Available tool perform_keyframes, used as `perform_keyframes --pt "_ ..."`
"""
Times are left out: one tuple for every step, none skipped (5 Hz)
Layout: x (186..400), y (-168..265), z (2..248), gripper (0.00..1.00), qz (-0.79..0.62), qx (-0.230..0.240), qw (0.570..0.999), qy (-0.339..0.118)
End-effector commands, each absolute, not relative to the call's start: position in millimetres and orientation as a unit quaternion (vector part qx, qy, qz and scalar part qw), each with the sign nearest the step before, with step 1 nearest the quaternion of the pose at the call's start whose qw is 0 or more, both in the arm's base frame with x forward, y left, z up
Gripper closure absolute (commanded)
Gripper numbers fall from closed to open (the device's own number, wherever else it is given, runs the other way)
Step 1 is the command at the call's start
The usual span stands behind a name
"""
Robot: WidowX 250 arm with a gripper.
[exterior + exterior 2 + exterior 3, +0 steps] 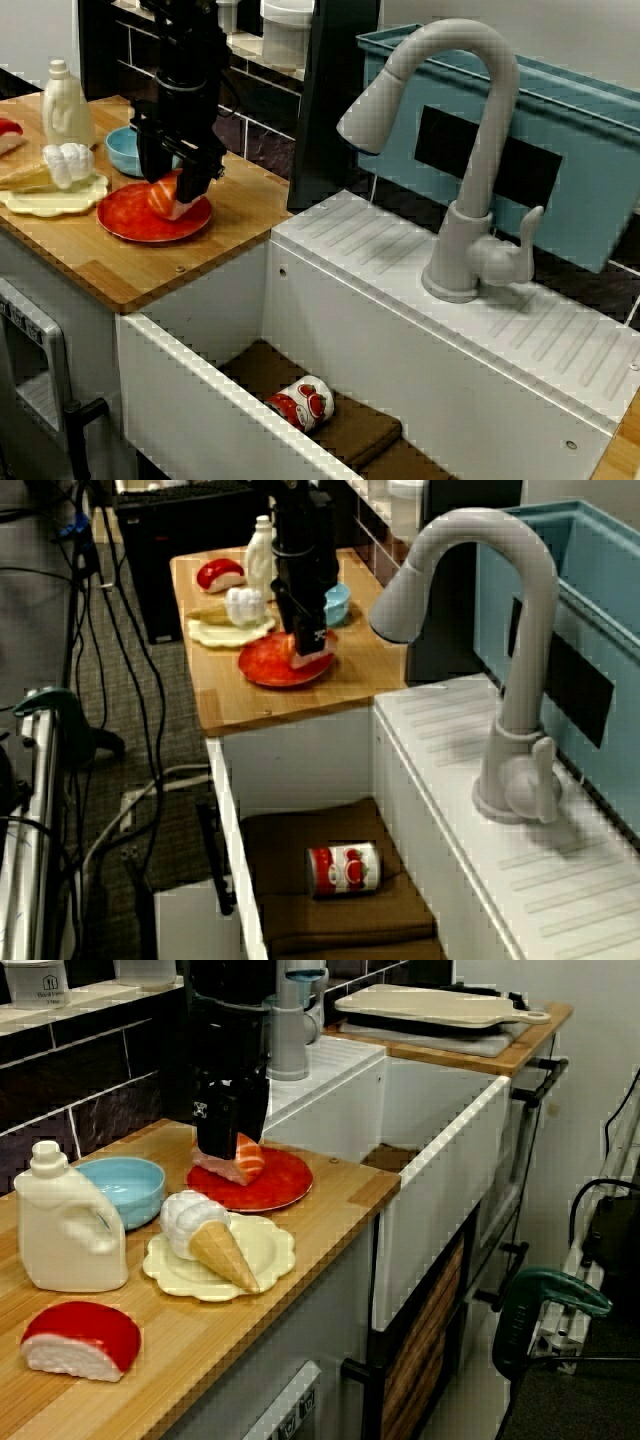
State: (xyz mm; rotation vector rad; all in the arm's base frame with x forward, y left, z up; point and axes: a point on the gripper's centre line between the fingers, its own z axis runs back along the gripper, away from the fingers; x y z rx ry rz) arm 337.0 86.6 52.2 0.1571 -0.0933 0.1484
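My black gripper stands straight down over a red plate on the wooden counter. Its fingers are closed on an orange-and-white salmon sushi piece, which sits tilted with its lower end on or just above the plate. The view from above the sink shows the gripper with the sushi at the plate's right side. In the view along the counter, the sushi shows under the gripper, on the plate.
Beside the plate are a blue bowl, a white jug, an ice-cream cone on a cream plate and a red-topped sushi. The sink holds a red-and-white can on brown cloth. A grey faucet rises behind it.
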Motion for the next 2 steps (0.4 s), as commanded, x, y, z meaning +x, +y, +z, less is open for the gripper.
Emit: perform_keyframes --pt "324.1 107.6 82.5 1.0 0.106 0.073 0.989 -0.077" --pt "316.9 109.4 87.5 1.0 0.11 0.07 0.989 -0.074"
